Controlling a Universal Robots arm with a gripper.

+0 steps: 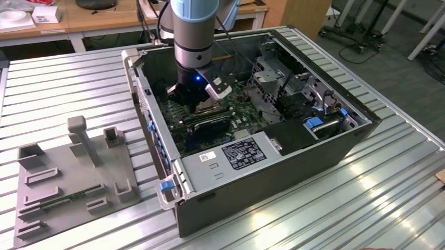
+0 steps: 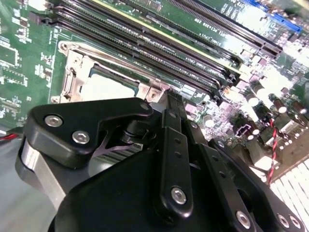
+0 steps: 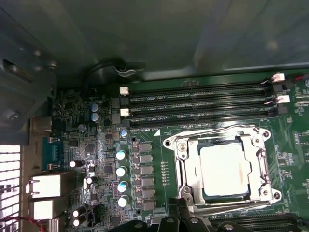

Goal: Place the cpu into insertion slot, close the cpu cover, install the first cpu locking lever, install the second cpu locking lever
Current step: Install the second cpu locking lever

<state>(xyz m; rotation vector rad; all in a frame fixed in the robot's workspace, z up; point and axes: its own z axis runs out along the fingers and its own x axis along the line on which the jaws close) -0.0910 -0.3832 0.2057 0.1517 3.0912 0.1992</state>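
A: Black gripper (image 2: pixel 169 104) linkage sits closest in the second wrist view, bolts showing, tip right at the socket edge. Fingers together.

B: Holding anything?

A: Nothing visible in it. 1 cpu (image 3: pixel 223 168), pale silvery top, lies flat inside the insertion slot (image 3: pixel 181 169). The cpu cover (image 3: pixel 255 162) looks down around the chip, its open middle framing it. A wire lever (image 3: pixel 207 133) runs along the socket side nearest the memory slots; latched or not, cannot tell.

B: Second wrist view agrees?

A: Yes, the chip's pale top shows inside the silver frame, just past the gripper tip.

B: Counts?

A: 1 arm (image 1: pixel 193 31), 1 computer case (image 1: pixel 278 172) lying on its side with the panel off, 1 green motherboard (image 3: pixel 159 145). 4 long black memory slots (image 3: pixel 198 104) beside the socket in the first wrist view. 4 small silver-topped capacitors (image 3: pixel 121 178) in a column near the socket, 4 dark ones (image 3: pixel 94 110) further off. 1 grey fixture plate (image 1: pixel 66 182) with upright blocks, on the exterior view's left, close beside the case.

B: Surface, room?

A: Ribbed metal table (image 1: pixel 389 208), shiny slats. Wooden desk (image 1: pixel 104 18) behind with a white box (image 1: pixel 46 14). Grey floor and wheeled stand legs (image 1: pixel 355 36) on the exterior view's right. In the exterior view the arm reaches straight down into the case, over the socket.
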